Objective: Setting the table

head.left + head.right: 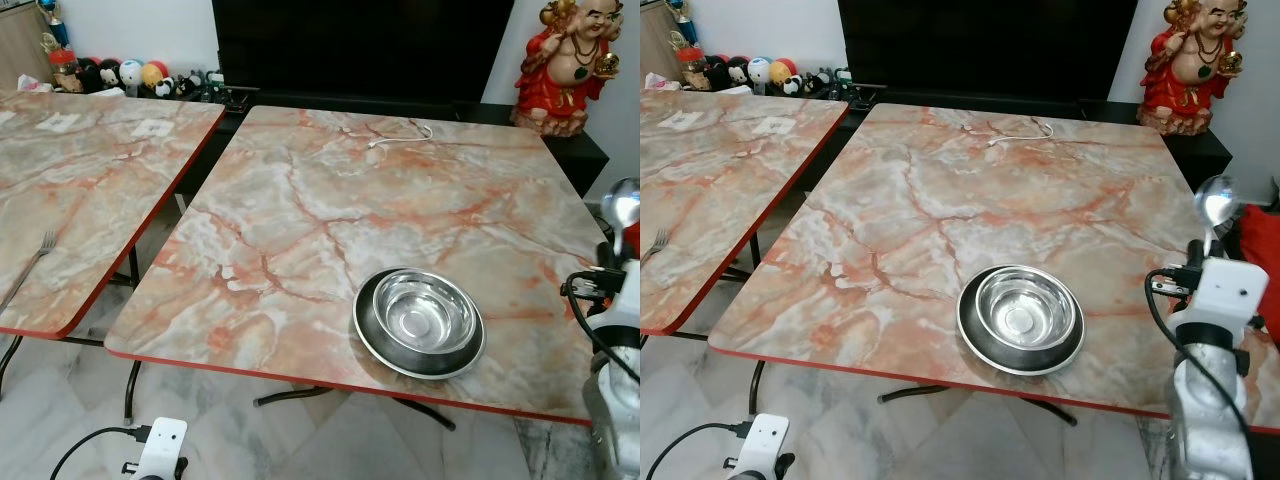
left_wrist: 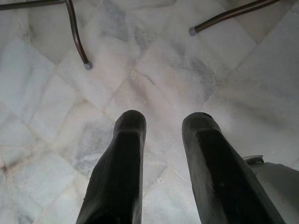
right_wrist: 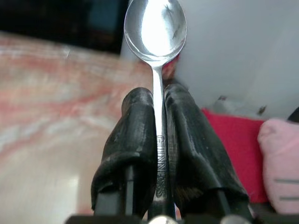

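Note:
A steel bowl [image 1: 422, 310] sits in a steel plate [image 1: 376, 335] near the front edge of the marble-patterned table [image 1: 300, 230]. My right gripper [image 3: 158, 100] is shut on a silver spoon [image 3: 155, 32], held upright at the table's right side, bowl end up; the spoon [image 1: 1214, 203] rises above my right wrist [image 1: 1222, 290]. My left gripper [image 2: 161, 121] hangs open above the tiled floor, below the table's front left corner. A fork [image 1: 38, 252] lies on the second table [image 1: 70, 190] to the left.
A white cable [image 1: 400, 135] lies at the table's far side. A dark TV unit stands behind it, with a red statue [image 1: 570, 65] at the right and small toys [image 1: 120, 75] at the left. Table legs [image 2: 77, 35] cross the floor.

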### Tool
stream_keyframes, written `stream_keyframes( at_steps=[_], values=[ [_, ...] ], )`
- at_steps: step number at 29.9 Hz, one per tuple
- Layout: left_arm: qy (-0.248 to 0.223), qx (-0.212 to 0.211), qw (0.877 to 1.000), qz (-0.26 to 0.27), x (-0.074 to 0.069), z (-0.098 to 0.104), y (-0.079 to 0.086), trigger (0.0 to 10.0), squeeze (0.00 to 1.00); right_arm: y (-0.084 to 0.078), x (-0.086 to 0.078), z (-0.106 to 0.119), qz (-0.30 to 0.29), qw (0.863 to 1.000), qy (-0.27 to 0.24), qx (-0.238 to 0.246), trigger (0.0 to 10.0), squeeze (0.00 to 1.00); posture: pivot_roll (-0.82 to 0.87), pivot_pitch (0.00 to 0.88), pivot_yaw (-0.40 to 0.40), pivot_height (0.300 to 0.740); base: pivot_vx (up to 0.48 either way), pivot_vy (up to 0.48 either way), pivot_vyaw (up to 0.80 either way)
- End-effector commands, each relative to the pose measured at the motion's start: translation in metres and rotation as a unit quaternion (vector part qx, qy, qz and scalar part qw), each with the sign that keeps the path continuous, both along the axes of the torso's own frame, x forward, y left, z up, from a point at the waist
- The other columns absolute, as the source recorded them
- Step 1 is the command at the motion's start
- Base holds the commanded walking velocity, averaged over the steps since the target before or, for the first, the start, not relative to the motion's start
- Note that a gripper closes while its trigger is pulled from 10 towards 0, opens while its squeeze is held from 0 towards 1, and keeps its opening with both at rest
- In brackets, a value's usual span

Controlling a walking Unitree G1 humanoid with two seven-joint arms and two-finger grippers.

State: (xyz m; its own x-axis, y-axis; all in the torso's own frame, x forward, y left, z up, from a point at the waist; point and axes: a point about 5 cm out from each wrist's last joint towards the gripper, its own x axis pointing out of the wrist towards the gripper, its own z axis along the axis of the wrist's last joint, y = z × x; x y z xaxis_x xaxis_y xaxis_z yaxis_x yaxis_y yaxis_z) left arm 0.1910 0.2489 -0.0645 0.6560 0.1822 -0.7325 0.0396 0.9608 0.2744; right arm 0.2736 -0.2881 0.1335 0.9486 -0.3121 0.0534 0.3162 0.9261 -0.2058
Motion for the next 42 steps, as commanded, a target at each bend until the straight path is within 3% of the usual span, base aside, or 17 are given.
stream_keyframes(
  at_steps=[1, 6, 8, 9, 12, 27, 42],
  values=[
    [0.006, 0.001, 1.000, 0.006, -0.001, 0.000, 0.002, 10.0, 0.00, 0.003, 0.005, -0.012, 0.026, 0.998, 0.049, 0.010, 10.0, 0.00, 0.04, 0.000, -0.040, 0.740, 0.000, 0.000, 0.00],
    [0.006, -0.001, 1.000, 0.007, -0.003, -0.001, 0.002, 10.0, 0.00, 0.000, 0.007, -0.045, 0.031, 0.987, 0.141, 0.071, 10.0, 0.00, 0.06, 0.000, -0.047, 0.740, 0.000, 0.000, 0.00],
    [0.006, -0.001, 1.000, 0.006, -0.003, -0.001, 0.002, 10.0, 0.00, 0.000, 0.007, -0.047, 0.031, 0.986, 0.146, 0.074, 10.0, 0.00, 0.06, 0.000, -0.048, 0.740, 0.000, 0.000, 0.00],
    [0.005, 0.000, 1.000, 0.006, -0.002, 0.000, 0.003, 10.0, 0.00, 0.005, 0.011, -0.051, 0.040, 0.982, 0.146, 0.113, 10.0, 0.00, 0.06, 0.000, -0.049, 0.740, 0.000, 0.000, 0.00],
    [0.004, 0.001, 1.000, 0.007, -0.001, 0.001, 0.005, 10.0, 0.00, 0.010, 0.017, -0.053, 0.056, 0.977, 0.147, 0.144, 10.0, 0.00, 0.07, 0.000, -0.047, 0.740, 0.000, 0.000, 0.00],
    [0.005, 0.005, 1.000, 0.007, -0.002, 0.002, 0.009, 10.0, 0.00, 0.012, 0.018, -0.071, 0.066, 0.967, 0.195, 0.153, 10.0, 0.00, 0.07, 0.000, -0.038, 0.740, 0.000, 0.000, 0.00],
    [0.005, 0.006, 1.000, 0.007, -0.002, 0.002, 0.010, 10.0, 0.00, 0.026, 0.018, -0.073, 0.081, 0.965, 0.187, 0.166, 10.0, 0.00, 0.07, 0.007, -0.033, 0.740, 0.000, 0.000, 0.00]
  ],
)
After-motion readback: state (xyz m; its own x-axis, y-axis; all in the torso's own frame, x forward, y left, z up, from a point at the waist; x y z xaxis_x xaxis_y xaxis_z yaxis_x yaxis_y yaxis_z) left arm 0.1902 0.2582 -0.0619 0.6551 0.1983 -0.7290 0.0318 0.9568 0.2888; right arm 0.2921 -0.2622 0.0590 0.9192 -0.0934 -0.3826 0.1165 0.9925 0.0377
